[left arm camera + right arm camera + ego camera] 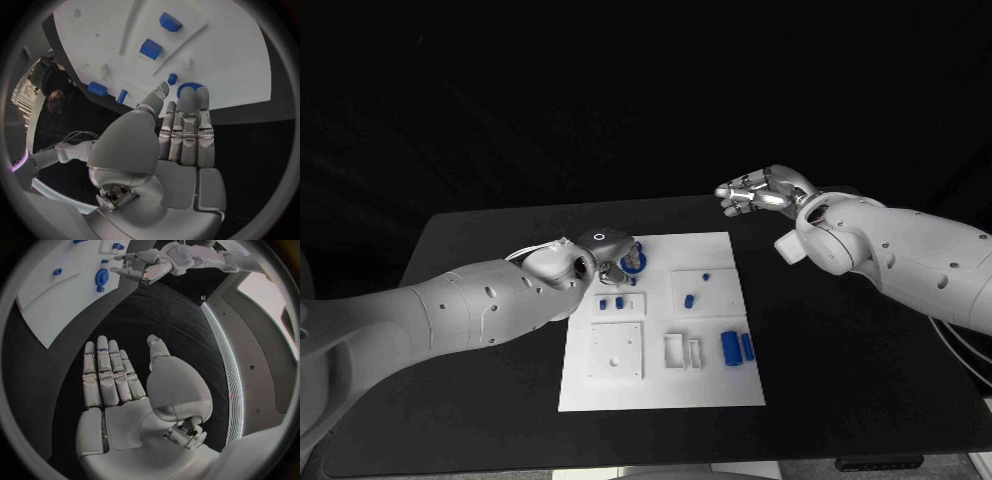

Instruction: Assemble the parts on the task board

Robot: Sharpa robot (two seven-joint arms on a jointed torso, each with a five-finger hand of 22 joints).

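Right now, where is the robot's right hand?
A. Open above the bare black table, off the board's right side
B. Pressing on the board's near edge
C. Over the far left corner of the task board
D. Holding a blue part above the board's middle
A: the right hand hangs open with nothing in it over the black table, beyond the right edge of the task board.

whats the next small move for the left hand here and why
Probably lower the left hand a little and close its fingers on the round blue part at the task board's far left corner. The fingers are extended and hold nothing, with the tips right at that part. The right hand is open over bare table.
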